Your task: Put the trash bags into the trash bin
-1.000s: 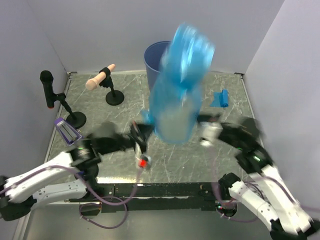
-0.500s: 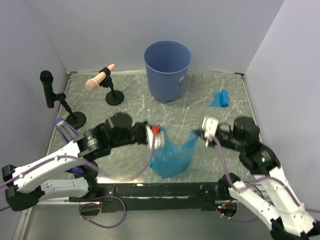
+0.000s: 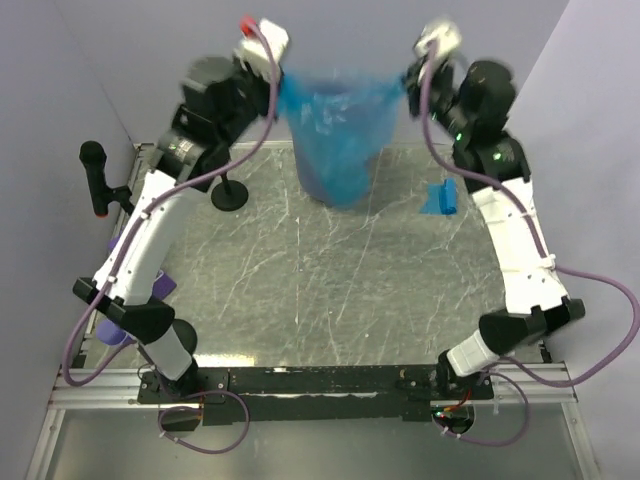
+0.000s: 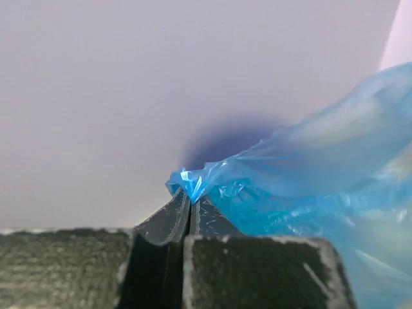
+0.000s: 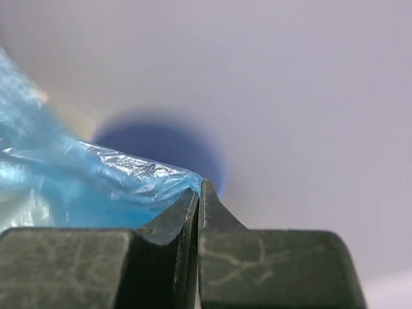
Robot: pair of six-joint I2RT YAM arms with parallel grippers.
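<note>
Two arms reaching high by the far wall, left gripper (image 4: 190,205) and right gripper (image 5: 198,196) each clamped on a top corner of one trash bag (image 3: 338,130), film stretched between them, held in the air before the trash bin (image 3: 312,180), small folded bag (image 3: 440,197) on the table (image 3: 300,290).

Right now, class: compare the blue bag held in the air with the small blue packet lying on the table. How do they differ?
The held bag hangs spread out between the left hand and right hand; the packet lies folded on the table, untouched. The held bag looks far larger than the packet. Both are bright blue film.
</note>
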